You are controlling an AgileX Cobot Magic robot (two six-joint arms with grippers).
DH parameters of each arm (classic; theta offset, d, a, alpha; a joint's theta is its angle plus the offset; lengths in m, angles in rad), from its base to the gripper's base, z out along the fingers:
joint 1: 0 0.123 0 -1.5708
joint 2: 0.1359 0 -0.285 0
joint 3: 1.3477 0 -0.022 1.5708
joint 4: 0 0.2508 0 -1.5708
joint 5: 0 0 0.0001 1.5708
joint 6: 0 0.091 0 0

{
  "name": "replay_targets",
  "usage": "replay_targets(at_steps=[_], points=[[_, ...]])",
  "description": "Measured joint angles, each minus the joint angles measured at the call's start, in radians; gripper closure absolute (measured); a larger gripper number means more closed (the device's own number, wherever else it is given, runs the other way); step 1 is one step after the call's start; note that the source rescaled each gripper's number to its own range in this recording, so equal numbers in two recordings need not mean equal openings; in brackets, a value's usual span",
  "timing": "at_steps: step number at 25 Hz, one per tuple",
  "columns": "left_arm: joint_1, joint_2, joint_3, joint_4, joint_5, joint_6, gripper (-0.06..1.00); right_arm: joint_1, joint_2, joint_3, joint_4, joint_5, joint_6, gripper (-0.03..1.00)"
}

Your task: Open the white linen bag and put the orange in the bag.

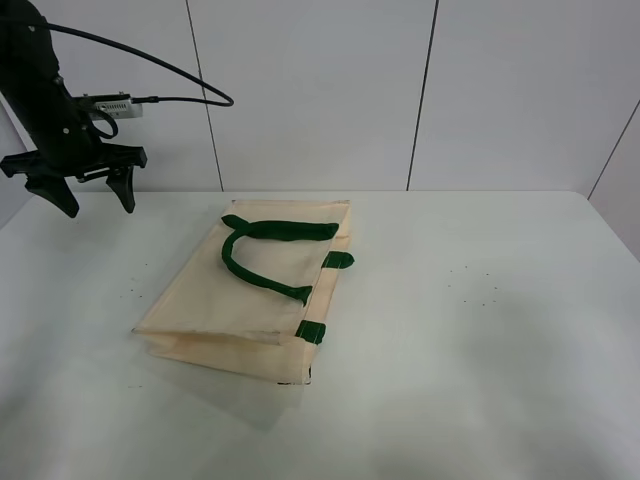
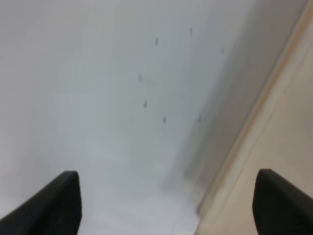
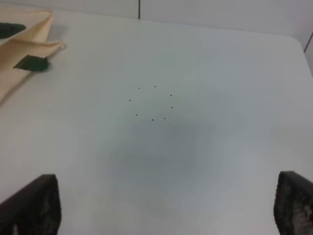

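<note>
White linen bag (image 1: 240,300): lies flat on the white table (image 1: 480,330), a little left of the middle in the high view, its long side running from near front-left toward far right; the mouth looks closed, both cloth layers pressed together.
Bag handles: a dark green strap handle (image 1: 262,252) lies in a loop on top of the cloth; two small green tabs (image 1: 338,260) sit along the bag's right edge, one near the middle and one toward the front corner.
Bag in wrist views: the left wrist view shows a cream edge of it (image 2: 274,147) running beside bare tabletop; the right wrist view shows a folded cream corner (image 3: 24,46) with a green tab (image 3: 32,63) at the far side of the table.
Orange: not visible in any of the three views.
Left gripper (image 1: 85,190): raised above the table's far left corner, well apart from the bag, fingers spread wide and pointing down, nothing between them.
Right gripper (image 3: 166,205): seen only in its own wrist view; both fingertips (image 3: 34,205) stand wide apart over bare table, holding nothing.
Table marks: a small ring of dark specks (image 3: 152,103) lies on the surface right of the bag.
</note>
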Motion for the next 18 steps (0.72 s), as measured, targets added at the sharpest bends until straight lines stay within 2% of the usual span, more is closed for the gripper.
replay_targets(at_steps=[6,18], points=[[0.000,-0.237,0.263,-0.001,0.000,0.009,0.09,0.000,0.000,0.000,0.000,0.000,0.000,-0.03],[0.000,-1.006,0.845,0.000,-0.004,0.080,0.09,0.000,0.000,0.000,0.000,0.000,0.000,-0.03]])
